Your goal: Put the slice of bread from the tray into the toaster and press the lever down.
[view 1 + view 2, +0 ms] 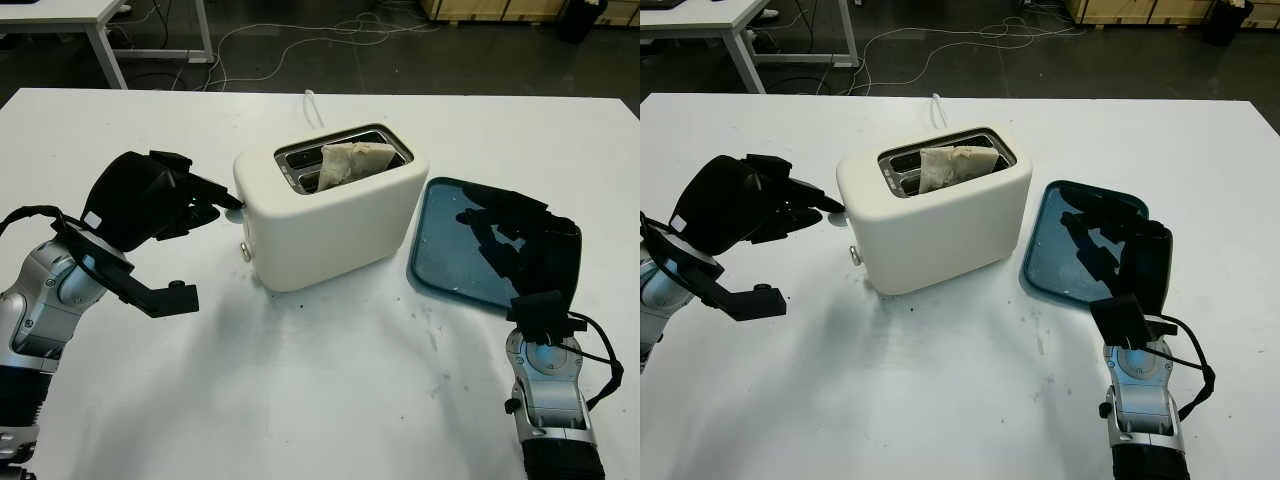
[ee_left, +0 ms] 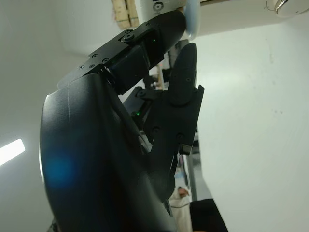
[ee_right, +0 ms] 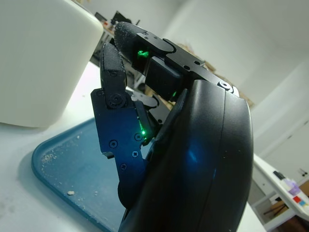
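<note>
A cream toaster (image 1: 330,215) stands mid-table with the slice of bread (image 1: 352,160) sticking up out of its nearer slot. My left hand (image 1: 212,200) is at the toaster's left end, mostly closed, one fingertip (image 2: 170,24) touching the pale lever (image 1: 236,202), which sits high on that end. The blue tray (image 1: 440,215) lies to the right of the toaster and holds only crumbs. My right hand (image 1: 500,235) hovers over the tray's near right part, open and holding nothing. The right wrist view shows the tray (image 3: 63,164) below the fingers and the toaster (image 3: 38,58) beyond.
A small round knob (image 1: 245,253) sits low on the toaster's left end. The toaster's white cord (image 1: 313,105) runs back toward the table's far edge. Beyond that edge are a dark floor with cables and another white table (image 1: 60,15) at the far left.
</note>
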Available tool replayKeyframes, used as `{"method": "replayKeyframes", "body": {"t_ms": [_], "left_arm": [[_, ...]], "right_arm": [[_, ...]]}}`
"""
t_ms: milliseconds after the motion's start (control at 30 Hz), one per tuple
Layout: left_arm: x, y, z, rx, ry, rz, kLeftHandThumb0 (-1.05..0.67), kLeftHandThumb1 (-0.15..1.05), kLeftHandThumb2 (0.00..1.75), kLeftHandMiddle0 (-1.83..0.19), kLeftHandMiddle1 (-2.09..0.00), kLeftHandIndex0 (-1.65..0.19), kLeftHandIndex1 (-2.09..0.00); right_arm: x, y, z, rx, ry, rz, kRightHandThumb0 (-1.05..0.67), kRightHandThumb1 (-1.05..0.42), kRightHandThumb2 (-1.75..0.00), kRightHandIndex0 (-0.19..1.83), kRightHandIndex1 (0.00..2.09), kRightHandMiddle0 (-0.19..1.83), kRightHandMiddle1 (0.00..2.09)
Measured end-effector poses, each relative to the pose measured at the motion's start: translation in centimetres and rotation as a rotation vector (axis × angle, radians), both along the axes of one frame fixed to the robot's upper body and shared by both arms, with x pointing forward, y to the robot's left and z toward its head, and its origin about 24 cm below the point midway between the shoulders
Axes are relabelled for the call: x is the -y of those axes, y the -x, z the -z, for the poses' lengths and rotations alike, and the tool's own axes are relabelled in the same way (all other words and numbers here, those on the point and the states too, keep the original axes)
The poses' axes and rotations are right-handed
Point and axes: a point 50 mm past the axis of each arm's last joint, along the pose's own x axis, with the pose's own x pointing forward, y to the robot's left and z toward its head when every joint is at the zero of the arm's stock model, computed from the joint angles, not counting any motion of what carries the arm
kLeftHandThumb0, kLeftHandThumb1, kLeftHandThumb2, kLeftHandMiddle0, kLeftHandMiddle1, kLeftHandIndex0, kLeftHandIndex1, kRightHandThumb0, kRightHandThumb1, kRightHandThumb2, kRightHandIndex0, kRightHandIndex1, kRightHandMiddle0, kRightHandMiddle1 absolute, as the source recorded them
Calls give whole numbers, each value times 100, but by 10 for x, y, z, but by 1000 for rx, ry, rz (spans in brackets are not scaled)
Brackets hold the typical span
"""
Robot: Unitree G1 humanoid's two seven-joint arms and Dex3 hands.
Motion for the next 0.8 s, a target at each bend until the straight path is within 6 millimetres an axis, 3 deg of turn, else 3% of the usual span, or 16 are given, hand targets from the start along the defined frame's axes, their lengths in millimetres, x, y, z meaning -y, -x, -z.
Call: {"method": "replayKeyframes", "body": {"t_ms": [400, 800], "left_arm": [[0, 0, 0, -1, 2, 0, -12, 92, 5, -80, -149, -105, -13], [1, 0, 2, -5, 1, 4, -21, 92, 16, -81, -146, -105, -14]], "right_arm": [[0, 2, 3, -11, -11, -1, -41, -92, -17, 87, 79, 110, 0], [0, 2, 3, -12, -9, 0, -41, -92, -17, 86, 80, 110, 0]]}}
